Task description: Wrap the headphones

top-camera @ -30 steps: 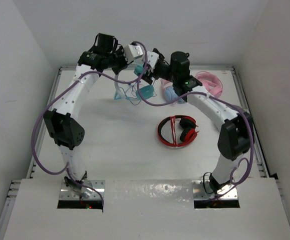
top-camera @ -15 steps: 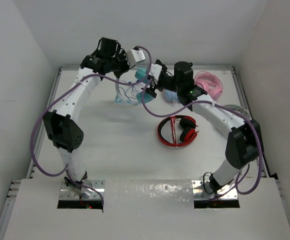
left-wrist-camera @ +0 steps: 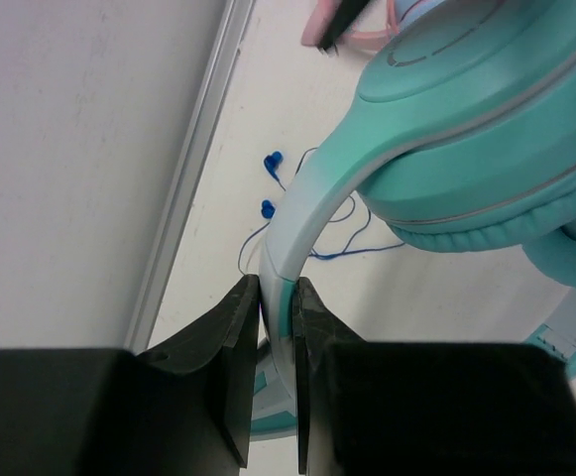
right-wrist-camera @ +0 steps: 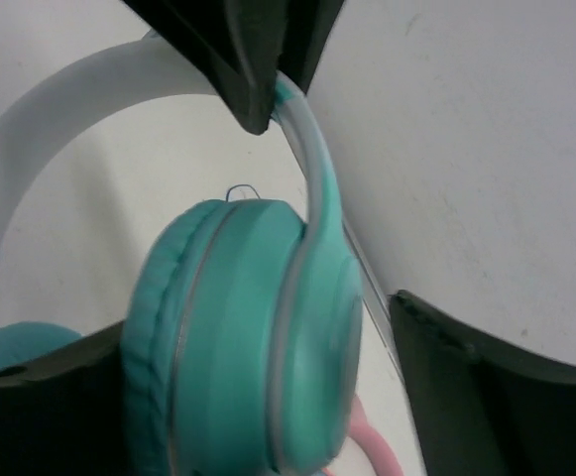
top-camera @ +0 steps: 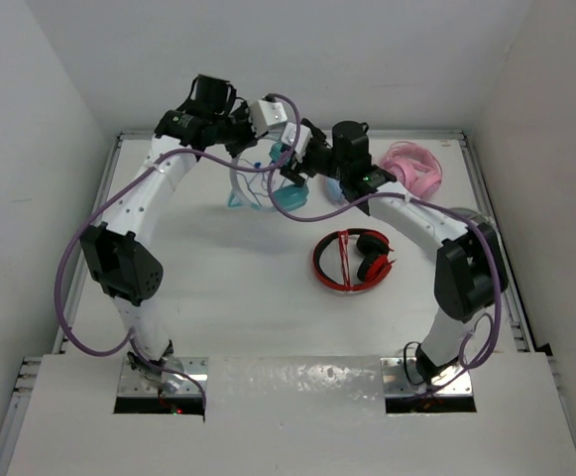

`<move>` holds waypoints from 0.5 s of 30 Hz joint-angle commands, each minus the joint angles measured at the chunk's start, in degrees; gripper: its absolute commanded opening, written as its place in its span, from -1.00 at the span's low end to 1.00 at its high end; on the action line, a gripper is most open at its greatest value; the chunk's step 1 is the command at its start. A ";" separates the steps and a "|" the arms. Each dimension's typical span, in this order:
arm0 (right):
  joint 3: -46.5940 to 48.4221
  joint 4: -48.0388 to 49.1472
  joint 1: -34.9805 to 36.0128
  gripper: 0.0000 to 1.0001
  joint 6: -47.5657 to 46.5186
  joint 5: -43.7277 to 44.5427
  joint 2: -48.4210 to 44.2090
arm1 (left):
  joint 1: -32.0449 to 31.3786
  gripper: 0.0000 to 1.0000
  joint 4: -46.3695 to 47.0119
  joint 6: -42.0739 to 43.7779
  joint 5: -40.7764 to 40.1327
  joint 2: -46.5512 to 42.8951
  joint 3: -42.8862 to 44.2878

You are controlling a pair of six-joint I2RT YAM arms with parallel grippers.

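Observation:
The teal headphones (top-camera: 289, 196) hang above the table at the back, their pale mint headband (top-camera: 240, 186) curving down to the left. My left gripper (top-camera: 271, 151) is shut on the headband arm (left-wrist-camera: 280, 297) just above one teal ear cup (left-wrist-camera: 476, 129). The thin blue cable (left-wrist-camera: 289, 213) lies loose on the table below. My right gripper (top-camera: 293, 169) is open, its jaws standing either side of that ear cup (right-wrist-camera: 248, 337), with a gap at the right finger (right-wrist-camera: 486, 397). The left gripper's black fingers (right-wrist-camera: 258, 50) show at the top of the right wrist view.
Red-and-black headphones (top-camera: 352, 260) lie in the middle of the table. All-pink headphones (top-camera: 414, 167) sit at the back right. The back wall and table rail (left-wrist-camera: 193, 169) are close behind the grippers.
My right gripper has moved slightly lower around the ear cup. The ear cup hangs a little lower. My left gripper still holds the headband.

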 commanded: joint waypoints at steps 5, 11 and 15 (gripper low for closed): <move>4.69 -0.04 2.27 -0.48 -1.51 4.12 1.97 | -0.22 -1.00 3.45 -6.84 3.29 -4.99 1.68; 1.43 7.61 2.27 -1.00 5.51 11.86 0.04 | 1.36 -0.64 4.95 -16.94 -0.92 -4.73 1.69; 0.47 11.21 2.27 -1.00 10.96 17.73 0.03 | 2.76 0.50 6.26 -25.56 -3.74 -5.52 -1.29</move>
